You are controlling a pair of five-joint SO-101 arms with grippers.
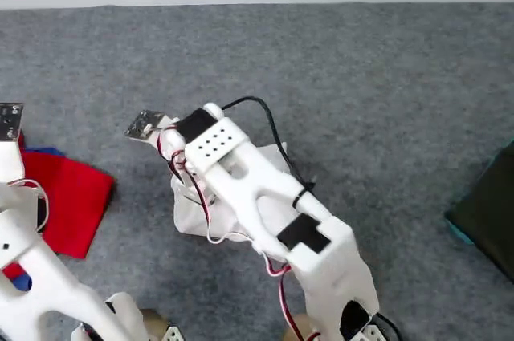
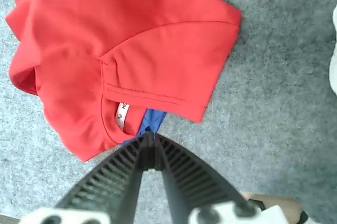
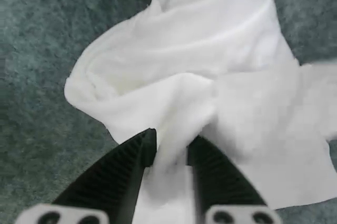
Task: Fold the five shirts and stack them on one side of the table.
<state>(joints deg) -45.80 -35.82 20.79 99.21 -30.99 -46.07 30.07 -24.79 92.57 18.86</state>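
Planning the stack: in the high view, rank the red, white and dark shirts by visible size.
1. Red shirt.
2. Dark shirt, cut off by the frame, so unsure against red.
3. White shirt, mostly under the right arm.

L arm [image 1: 36,277]: white, at table's near-left corner, upper link slanting up along the left edge, wrist end w/ cam board at the frame edge. L gripper [image 2: 152,142]: black ribbed jaws pressed together, tips touching, nothing btwn them. R arm [image 1: 273,196]: stretched diagonally from near-right base toward table centre, wrist bent down, red/white/black cables along it. R gripper [image 3: 171,153]: jaws nearly together, pinching a fold of white shirt [image 3: 174,66].
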